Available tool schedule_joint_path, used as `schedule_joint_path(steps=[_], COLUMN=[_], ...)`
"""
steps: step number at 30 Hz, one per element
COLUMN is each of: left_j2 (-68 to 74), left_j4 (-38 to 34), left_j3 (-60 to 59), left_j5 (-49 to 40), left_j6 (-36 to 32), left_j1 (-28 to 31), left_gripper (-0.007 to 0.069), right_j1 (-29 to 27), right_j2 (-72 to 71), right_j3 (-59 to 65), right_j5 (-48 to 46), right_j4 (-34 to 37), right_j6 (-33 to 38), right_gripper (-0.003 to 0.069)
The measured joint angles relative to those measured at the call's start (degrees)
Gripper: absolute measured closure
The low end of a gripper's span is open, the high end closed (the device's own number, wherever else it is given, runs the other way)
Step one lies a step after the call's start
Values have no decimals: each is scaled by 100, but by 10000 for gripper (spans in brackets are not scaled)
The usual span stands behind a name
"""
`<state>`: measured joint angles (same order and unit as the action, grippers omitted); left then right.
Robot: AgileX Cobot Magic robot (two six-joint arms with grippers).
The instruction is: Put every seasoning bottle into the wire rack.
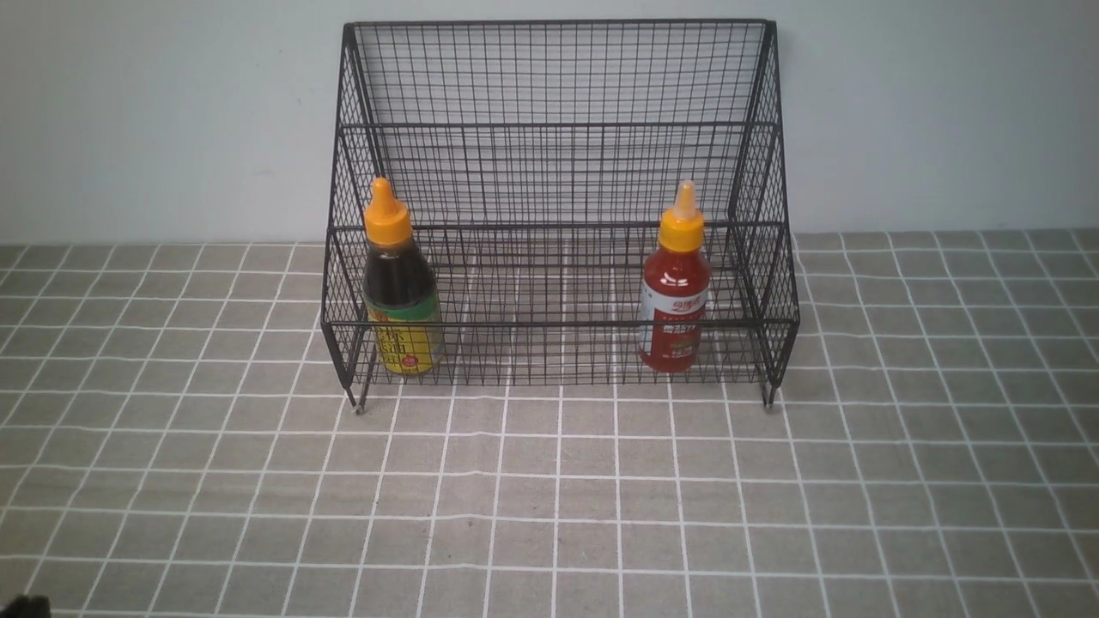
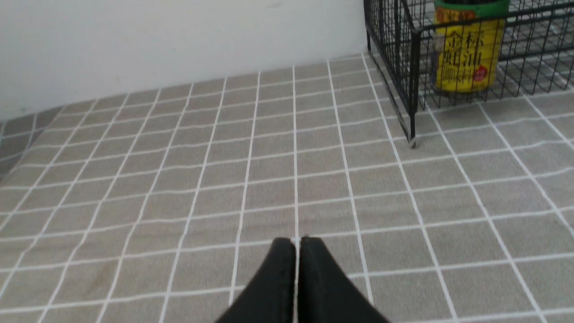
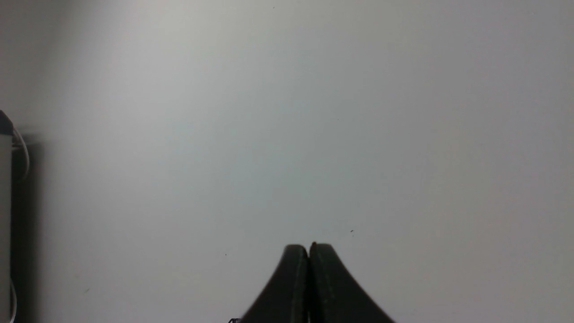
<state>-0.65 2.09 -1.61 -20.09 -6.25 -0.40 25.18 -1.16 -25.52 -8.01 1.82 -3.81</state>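
Observation:
The black wire rack (image 1: 558,172) stands against the back wall. The dark brown seasoning bottle (image 1: 400,283) with a yellow-green label stands upright in the rack's lower tier at the left. The red seasoning bottle (image 1: 674,287) stands upright in the same tier at the right. In the left wrist view, my left gripper (image 2: 297,240) is shut and empty above the cloth, well short of the rack (image 2: 415,67) and the brown bottle (image 2: 468,49). My right gripper (image 3: 308,246) is shut and empty, facing a plain wall. Only a bit of my left gripper shows in the front view, at the bottom left corner.
A grey cloth with a white grid (image 1: 549,498) covers the table in front of the rack. A pale wall (image 1: 172,112) rises behind it. A dark edge with cables (image 3: 9,179) shows at the side of the right wrist view.

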Motion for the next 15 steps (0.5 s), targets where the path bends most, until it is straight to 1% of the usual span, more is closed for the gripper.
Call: schedule_joint_path(steps=[2,15], left_j2=[0,0], left_j4=[-38,-107], left_j3=[0,0], left_j5=[-122,-142], left_j6=[0,0], left_j1=[12,12], left_gripper=[631,631], right_j1=[0,0], right_j2=[0,0], right_j3=[0,0], right_j5=[0,0], right_j4=[0,0], right_j6=[0,0], right_gripper=[672,672])
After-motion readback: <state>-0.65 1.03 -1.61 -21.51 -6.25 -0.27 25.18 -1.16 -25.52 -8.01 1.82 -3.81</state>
